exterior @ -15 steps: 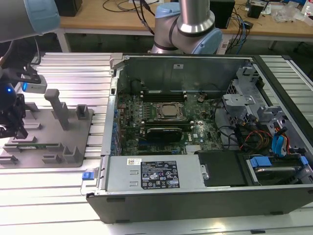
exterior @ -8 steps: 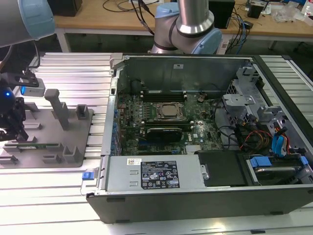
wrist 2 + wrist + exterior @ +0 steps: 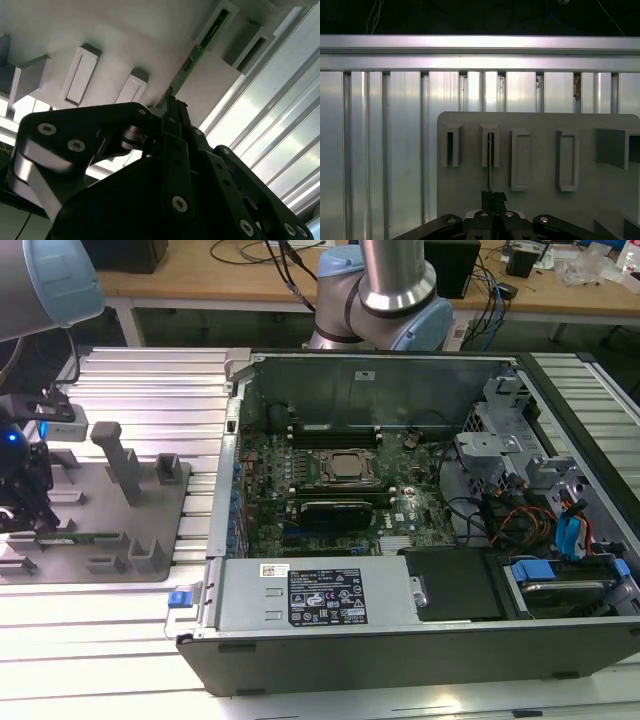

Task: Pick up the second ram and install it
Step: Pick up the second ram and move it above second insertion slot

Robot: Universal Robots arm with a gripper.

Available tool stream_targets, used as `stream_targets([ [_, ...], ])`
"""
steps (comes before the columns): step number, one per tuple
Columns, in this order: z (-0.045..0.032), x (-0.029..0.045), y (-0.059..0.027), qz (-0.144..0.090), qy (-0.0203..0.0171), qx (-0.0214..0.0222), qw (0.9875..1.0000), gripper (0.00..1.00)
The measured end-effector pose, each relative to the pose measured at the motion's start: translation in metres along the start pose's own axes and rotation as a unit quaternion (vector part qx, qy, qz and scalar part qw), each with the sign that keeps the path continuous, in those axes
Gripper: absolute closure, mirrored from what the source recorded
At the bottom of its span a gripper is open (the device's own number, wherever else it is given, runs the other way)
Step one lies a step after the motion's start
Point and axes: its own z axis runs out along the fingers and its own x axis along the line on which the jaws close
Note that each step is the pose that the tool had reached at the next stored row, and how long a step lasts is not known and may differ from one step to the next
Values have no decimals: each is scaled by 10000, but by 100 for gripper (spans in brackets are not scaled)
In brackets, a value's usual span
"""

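Tool (image 3: pixel 493 196) sits low over the gray holder plate (image 3: pixel 460 200), its black fingers drawn in to a narrow gap and pinching the near end of the second ram (image 3: pixel 490 165), which is edge-on in both wrist views. That green stick stands on its long edge on the plate, its far end seated in a raised slot bracket (image 3: pixel 490 145) of the plate. A ribbed aluminium surface (image 3: pixel 380 150) carries the plate. An open computer case (image 3: pixel 400 620) lies beside the plate, toward the exterior view's right, well apart from the stick.
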Motion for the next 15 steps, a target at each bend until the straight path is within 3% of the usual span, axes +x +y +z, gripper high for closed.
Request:
stream_targets([
  [1,0,0,0,0,0,0,10000,79],
  [2,0,0,0,0,0,0,10000,79],
  [4,0,0,0,0,0,1,10000,66],
  [6,20,1,1,0,1,1,10000,66],
  [11,164,1,10,0,2,1,10000,66],
  [15,200,1,12,0,15,0,10000,66],
])
